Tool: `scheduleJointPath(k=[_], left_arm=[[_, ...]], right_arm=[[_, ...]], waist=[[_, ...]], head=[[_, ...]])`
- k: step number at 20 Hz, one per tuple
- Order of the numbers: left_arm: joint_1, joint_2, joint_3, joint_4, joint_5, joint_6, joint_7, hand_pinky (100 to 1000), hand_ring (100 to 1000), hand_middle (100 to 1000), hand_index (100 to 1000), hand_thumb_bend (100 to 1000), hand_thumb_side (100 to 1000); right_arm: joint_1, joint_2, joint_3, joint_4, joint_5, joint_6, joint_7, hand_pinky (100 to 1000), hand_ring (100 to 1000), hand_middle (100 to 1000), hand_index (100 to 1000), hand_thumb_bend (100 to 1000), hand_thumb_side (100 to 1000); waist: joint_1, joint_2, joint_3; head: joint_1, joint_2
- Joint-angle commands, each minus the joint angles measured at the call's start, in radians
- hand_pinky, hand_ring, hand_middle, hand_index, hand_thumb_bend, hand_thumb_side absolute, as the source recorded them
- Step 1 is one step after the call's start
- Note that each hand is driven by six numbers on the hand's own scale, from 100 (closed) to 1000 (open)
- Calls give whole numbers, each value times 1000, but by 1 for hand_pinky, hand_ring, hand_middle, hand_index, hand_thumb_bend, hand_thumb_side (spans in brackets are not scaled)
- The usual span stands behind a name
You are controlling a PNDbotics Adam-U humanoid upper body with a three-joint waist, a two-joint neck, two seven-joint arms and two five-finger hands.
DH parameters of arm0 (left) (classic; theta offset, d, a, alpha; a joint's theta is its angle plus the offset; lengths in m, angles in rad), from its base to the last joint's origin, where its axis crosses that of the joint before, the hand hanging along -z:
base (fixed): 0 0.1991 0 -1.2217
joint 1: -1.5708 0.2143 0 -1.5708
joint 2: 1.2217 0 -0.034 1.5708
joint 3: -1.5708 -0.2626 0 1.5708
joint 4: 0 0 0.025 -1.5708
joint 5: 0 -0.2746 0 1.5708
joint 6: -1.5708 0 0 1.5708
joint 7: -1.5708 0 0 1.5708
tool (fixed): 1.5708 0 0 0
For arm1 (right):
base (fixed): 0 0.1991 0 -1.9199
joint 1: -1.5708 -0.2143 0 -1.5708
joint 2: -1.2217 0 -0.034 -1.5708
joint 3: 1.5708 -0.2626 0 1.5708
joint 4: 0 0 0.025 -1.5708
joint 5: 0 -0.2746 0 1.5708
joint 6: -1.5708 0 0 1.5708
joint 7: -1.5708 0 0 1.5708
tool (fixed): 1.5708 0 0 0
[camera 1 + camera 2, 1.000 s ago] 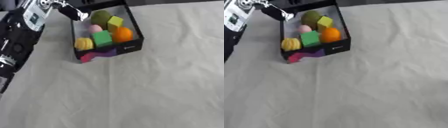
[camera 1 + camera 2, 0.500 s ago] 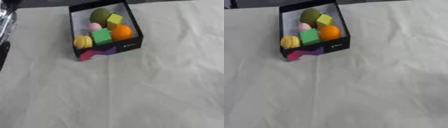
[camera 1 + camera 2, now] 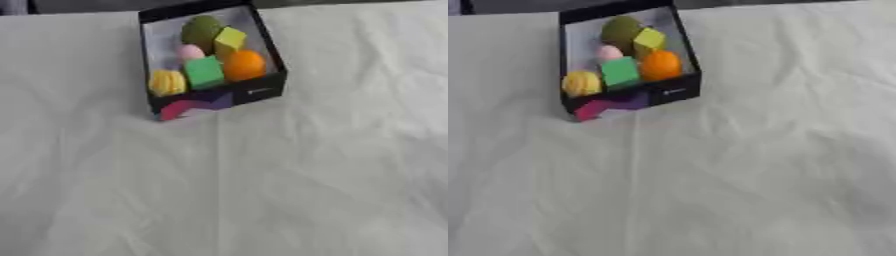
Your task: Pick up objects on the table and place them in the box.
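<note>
Scanning the white cloth (image 3: 262, 190), I find nothing loose; the black box (image 3: 262, 92) holds every piece. Neither hand shows, finger state unknown.

Creased white tablecloth (image 3: 289, 190) (perhaps paper), dark beyond

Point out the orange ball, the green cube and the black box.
orange ball (image 3: 244, 65), left eye view, middle of its top.
green cube (image 3: 204, 73), left eye view, its upper face.
black box (image 3: 674, 91), right eye view, its near outer wall.
</note>
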Motion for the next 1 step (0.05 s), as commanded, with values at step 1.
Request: scheduleJointPath(k=[1], left_arm=[[35, -27, 21, -21, 2, -16, -1, 802, 601, 635, 773, 100, 731]], right_arm=[[-2, -12, -8, -35, 3, -4, -16, 903, 788, 751, 867, 100, 550]], waist=[[-15, -34, 2]], head=[[-4, -7]])
